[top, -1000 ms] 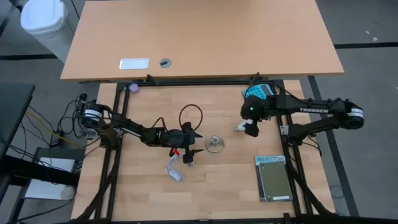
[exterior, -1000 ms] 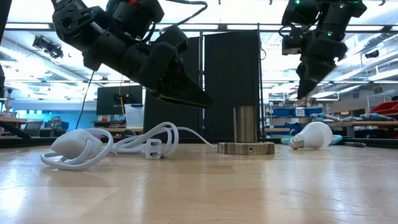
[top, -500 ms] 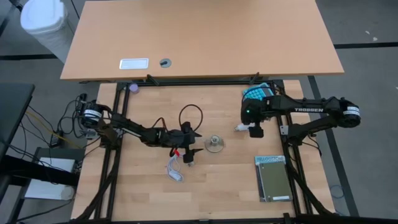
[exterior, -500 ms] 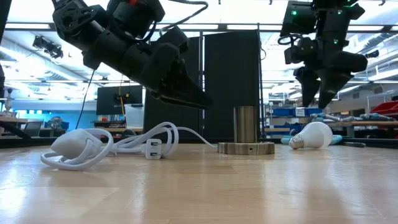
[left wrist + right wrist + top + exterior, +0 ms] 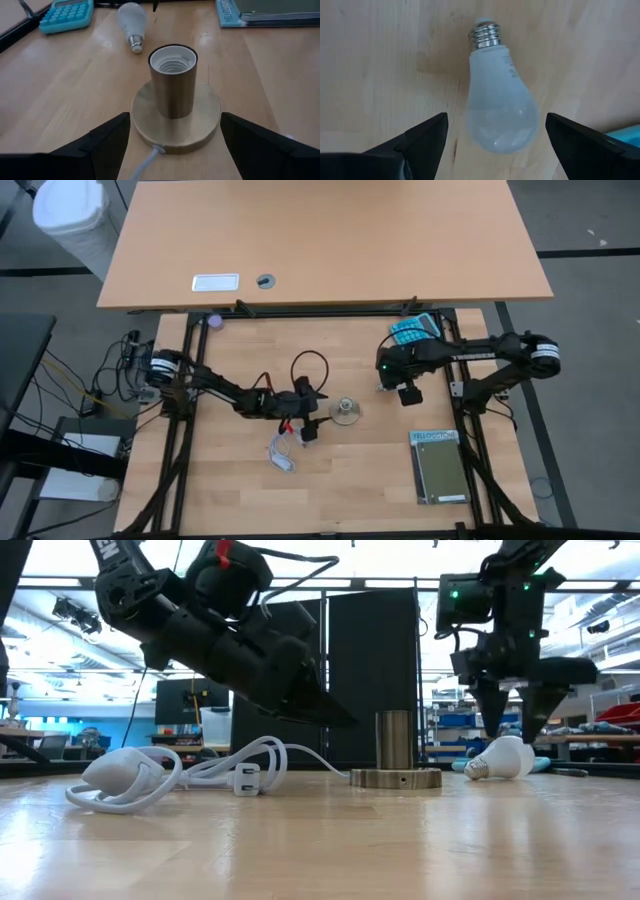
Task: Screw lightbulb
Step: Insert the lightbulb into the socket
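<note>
The lightbulb [image 5: 500,100] is white and lies on its side on the wooden table, its screw base [image 5: 485,36] pointing toward the socket. My right gripper [image 5: 496,117] hangs open just above it, pointing down. One finger stands on either side of the glass without touching it; the low view shows the gripper [image 5: 512,732] over the bulb [image 5: 505,757]. The brass socket [image 5: 173,75] stands upright on its round base [image 5: 175,131] at mid-table. My left gripper [image 5: 175,117] is open, slants down at the socket, and stops short of the base.
A teal calculator [image 5: 413,330] lies at the far edge behind the bulb. A grey-green book [image 5: 440,465] lies near the right front. A coiled white cable with plug [image 5: 170,775] lies left of the socket, under my left arm.
My right gripper has come down toward the lightbulb and rolled about its own line, so its open fingers now stand on either side of the glass. My left gripper has sunk a little toward the socket. The bulb and socket have kept still.
</note>
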Motion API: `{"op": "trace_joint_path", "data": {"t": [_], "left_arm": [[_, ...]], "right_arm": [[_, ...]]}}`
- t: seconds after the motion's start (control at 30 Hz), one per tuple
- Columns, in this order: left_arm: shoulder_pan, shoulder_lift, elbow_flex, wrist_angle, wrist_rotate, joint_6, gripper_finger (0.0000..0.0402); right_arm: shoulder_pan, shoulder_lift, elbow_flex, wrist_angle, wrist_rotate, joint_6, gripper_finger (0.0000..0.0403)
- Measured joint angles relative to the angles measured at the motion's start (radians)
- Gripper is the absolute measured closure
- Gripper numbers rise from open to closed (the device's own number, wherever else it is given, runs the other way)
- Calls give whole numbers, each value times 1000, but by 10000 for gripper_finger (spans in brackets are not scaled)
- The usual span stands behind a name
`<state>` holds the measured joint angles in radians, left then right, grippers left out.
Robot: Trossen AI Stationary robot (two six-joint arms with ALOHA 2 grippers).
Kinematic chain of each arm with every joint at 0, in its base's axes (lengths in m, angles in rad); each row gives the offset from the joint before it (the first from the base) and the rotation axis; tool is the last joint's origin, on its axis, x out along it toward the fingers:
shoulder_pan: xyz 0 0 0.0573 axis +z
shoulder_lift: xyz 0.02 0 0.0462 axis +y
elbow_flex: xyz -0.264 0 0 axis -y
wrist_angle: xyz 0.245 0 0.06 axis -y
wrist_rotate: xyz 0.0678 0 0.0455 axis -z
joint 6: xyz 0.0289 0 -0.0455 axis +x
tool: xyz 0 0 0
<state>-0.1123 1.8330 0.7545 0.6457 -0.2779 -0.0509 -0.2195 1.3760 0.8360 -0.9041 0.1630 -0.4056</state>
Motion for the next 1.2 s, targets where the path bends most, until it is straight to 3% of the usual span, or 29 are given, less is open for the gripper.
{"op": "trace_joint_path", "data": {"t": [0.4, 0.77, 1.2], "left_arm": [[-6, 137, 136, -2, -3, 70, 84], [-4, 240, 182, 52, -129, 76, 86], [1, 269, 181, 157, -140, 69, 131]], "right_arm": [[1, 13, 0, 34, 21, -9, 71], [1, 14, 0, 72, 20, -15, 71], [1, 14, 0, 82, -28, 40, 71]]}}
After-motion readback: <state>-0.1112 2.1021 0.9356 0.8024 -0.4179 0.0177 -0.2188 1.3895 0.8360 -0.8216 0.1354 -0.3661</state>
